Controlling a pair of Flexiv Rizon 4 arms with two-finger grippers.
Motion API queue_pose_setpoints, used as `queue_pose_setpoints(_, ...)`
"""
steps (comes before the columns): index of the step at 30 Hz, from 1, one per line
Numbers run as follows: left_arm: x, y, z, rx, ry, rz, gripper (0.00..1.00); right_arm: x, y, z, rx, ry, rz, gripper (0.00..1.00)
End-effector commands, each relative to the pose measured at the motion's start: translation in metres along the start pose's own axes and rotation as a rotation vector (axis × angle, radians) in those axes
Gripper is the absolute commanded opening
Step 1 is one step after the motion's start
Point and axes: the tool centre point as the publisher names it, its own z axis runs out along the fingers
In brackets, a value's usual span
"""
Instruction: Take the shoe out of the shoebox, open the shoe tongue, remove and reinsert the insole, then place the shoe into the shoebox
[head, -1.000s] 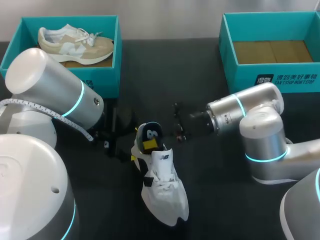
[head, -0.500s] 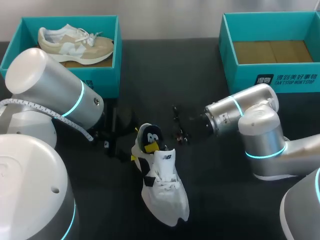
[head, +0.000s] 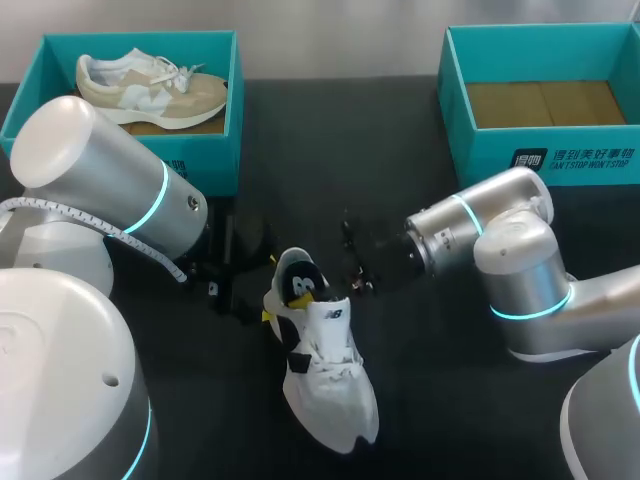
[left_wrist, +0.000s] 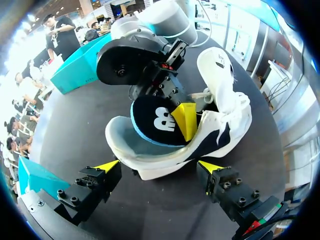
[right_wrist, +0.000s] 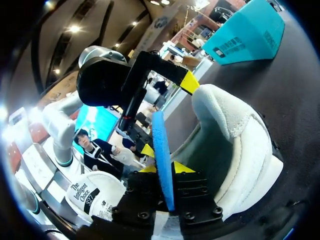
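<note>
Right hand (right_wrist: 162, 169) pinches the insole (right_wrist: 159, 142); left hand (left_wrist: 159, 162) clasps the shoe (left_wrist: 225, 115) heel.

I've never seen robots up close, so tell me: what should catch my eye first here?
A white shoe lies mid-table, the left gripper clasping its heel from both sides. The right gripper pinches a dark, blue-edged insole standing up in the shoe's opening. At the back, the teal left shoebox holds a beige shoe, the teal right shoebox none.
</note>
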Motion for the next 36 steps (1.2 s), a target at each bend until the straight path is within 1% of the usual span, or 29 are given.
queue_pose_setpoints(1, 0.000, 0.000, -0.001, -0.001, 0.001, 0.001, 1.00, 0.007, 0.004, -0.002, -0.003, -0.025, -0.023, 0.76)
queue_pose_setpoints(2, 0.000, 0.000, -0.001, -0.001, 0.001, 0.001, 1.00, 0.007, 0.007, -0.003, -0.001, -0.028, -0.032, 0.79)
queue_pose_setpoints(8, 0.000, 0.000, -0.001, -0.001, 0.001, 0.001, 1.00, 0.008, 0.018, -0.005, 0.011, -0.045, -0.073, 0.73)
queue_pose_setpoints(9, 0.000, 0.000, -0.001, -0.001, 0.001, 0.001, 1.00, 0.008, 0.019, -0.006, 0.012, -0.046, -0.076, 0.70)
queue_pose_setpoints(13, 0.000, 0.000, -0.001, -0.001, 0.001, 0.001, 1.00, 0.006, 0.022, -0.008, 0.009, -0.052, -0.082, 0.50)
queue_pose_setpoints(15, 0.000, 0.000, -0.001, -0.001, 0.001, 0.001, 1.00, 0.004, 0.024, -0.009, 0.008, -0.054, -0.082, 0.44)
queue_pose_setpoints(16, 0.000, 0.000, -0.001, -0.001, 0.001, 0.001, 1.00, 0.002, 0.024, -0.009, 0.007, -0.055, -0.079, 0.39)
queue_pose_setpoints(17, 0.000, 0.000, -0.001, -0.001, 0.001, 0.001, 1.00, 0.001, 0.024, -0.009, 0.005, -0.056, -0.074, 0.24)
queue_pose_setpoints(18, 0.000, 0.000, -0.001, -0.001, 0.001, 0.001, 1.00, 0.000, 0.024, -0.008, 0.004, -0.057, -0.072, 0.00)
queue_pose_setpoints(24, 0.000, 0.000, -0.001, -0.001, 0.001, 0.001, 1.00, -0.003, 0.018, -0.005, -0.002, -0.043, -0.052, 0.00)
queue_pose_setpoints(30, 0.000, 0.000, -0.001, -0.001, 0.001, 0.001, 1.00, -0.006, 0.003, -0.003, -0.010, -0.035, 0.011, 0.00)
queue_pose_setpoints(34, 0.000, 0.000, -0.001, -0.001, 0.001, 0.001, 1.00, -0.006, -0.009, 0.001, 0.013, -0.024, 0.065, 0.00)
queue_pose_setpoints(36, 0.000, 0.000, -0.001, -0.001, 0.001, 0.001, 1.00, -0.006, -0.012, 0.003, 0.022, -0.020, 0.078, 0.00)
